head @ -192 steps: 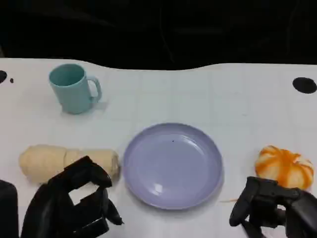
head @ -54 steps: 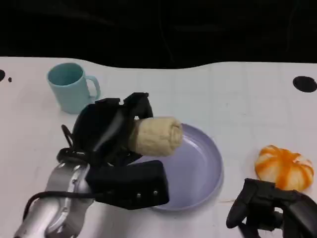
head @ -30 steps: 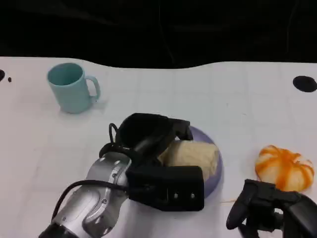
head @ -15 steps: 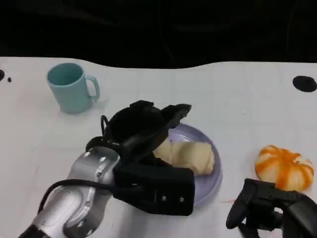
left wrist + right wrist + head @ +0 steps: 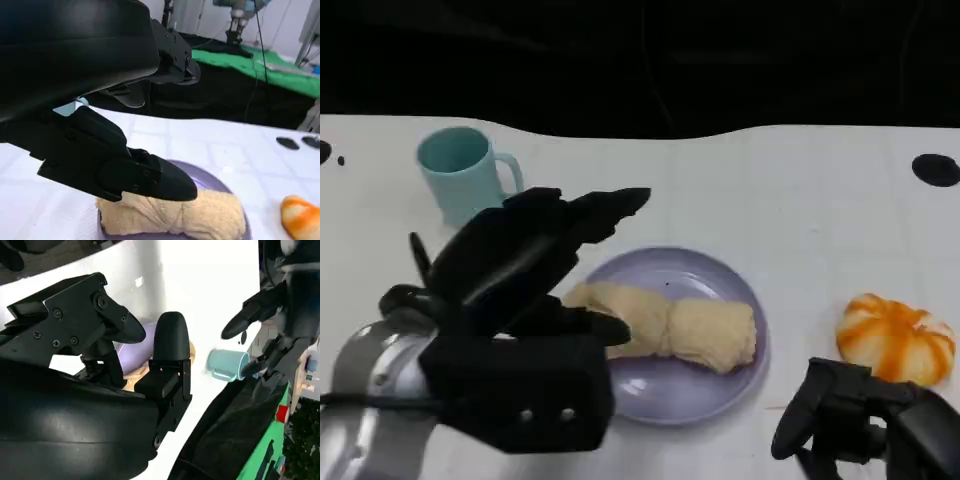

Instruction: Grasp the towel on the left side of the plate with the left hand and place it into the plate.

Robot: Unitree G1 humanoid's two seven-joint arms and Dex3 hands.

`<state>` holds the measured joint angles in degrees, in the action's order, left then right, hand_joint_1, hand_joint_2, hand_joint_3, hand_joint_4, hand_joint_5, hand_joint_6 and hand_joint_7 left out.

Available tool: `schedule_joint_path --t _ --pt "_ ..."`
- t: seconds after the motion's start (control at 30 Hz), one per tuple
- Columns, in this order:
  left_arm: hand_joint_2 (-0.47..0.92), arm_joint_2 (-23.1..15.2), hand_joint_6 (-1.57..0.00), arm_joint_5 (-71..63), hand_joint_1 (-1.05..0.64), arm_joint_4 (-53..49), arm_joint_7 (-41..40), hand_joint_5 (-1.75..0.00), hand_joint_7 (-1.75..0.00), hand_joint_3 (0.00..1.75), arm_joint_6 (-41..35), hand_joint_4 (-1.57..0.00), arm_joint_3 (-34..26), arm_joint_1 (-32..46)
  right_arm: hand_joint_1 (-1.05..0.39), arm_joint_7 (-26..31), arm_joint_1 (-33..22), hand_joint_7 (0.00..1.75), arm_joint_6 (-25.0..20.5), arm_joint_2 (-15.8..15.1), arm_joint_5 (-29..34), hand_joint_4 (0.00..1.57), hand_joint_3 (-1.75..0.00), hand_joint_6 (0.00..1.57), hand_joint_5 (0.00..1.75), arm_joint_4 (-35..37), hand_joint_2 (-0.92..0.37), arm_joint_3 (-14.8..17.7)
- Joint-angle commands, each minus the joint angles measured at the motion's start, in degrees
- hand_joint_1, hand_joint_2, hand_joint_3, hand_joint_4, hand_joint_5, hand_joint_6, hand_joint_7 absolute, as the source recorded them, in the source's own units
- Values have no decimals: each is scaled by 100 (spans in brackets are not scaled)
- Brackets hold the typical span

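Rolled towel lying in the purple plate, long axis running left to right across it. Left hand just beside its left end, fingers spread, holding nothing. Right hand raised over the tabletop, fingers curled, empty.

Left hand raised over the table's left side, fingers spread and empty, silver forearm low behind it — right hand raised at the right, fingers curled, holding nothing

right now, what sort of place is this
Probably a robot lab or test bench: a white table staged with a rolled beige towel on a lavender plate, and equipment stands on green flooring behind.
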<state>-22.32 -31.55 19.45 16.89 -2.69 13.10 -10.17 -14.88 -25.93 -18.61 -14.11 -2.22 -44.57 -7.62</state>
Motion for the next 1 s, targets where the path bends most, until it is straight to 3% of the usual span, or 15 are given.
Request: schedule_joint_path --t 0.03,0.2,0.3,0.33,0.4,0.47,0.53,0.73,1.0 --pt "92 130 -40 862 -62 391 -31 -76 -11 20 80 -32 -542 582 -6 59 -15 139 -112 -6 -3 74 -111 67 174 -119 -56 -18" --pt "92 680 -69 2204 -26 712 -146 -85 -23 11 139 -52 -1119 1264 -5 71 6 139 -174 2 -45 73 -111 66 173 -125 -56 -34" --pt "92 920 -78 2737 -19 892 -196 -91 -28 15 172 -61 -1360 1640 -5 78 11 139 -173 15 -58 73 -111 66 173 -115 -56 -38" --pt "85 1004 -78 2958 -16 993 -202 -100 -36 31 117 -63 -1445 1786 -5 82 13 139 -180 14 -49 74 -111 66 174 -118 -57 -43" --pt "57 1153 -77 3328 -13 1197 -234 -118 -63 88 -109 -69 -1562 2000 -5 84 24 139 -191 8 -37 74 -111 67 174 -119 -56 -41" --pt "48 1291 -75 3726 -11 1479 -289 -129 -85 111 -591 -72 -1658 2221 -6 74 32 138 -206 -7 -41 74 -110 67 174 -122 -57 -26" --pt "46 1372 -72 4008 -10 1753 -366 -143 -106 123 -1127 -74 -1714 2417 -6 61 35 138 -181 -19 -45 74 -109 67 174 -110 -57 -11" --pt "54 1706 -71 4643 -5 2262 -754 -170 -145 128 -2222 -77 -1816 2817 -5 30 29 139 -132 -31 -83 74 -110 67 175 -72 -57 45" --pt "52 1832 -74 5714 -8 2377 -913 -175 -165 139 -3256 -87 -2115 2779 -5 -35 44 139 -82 -54 -124 74 -109 66 175 14 -58 120"
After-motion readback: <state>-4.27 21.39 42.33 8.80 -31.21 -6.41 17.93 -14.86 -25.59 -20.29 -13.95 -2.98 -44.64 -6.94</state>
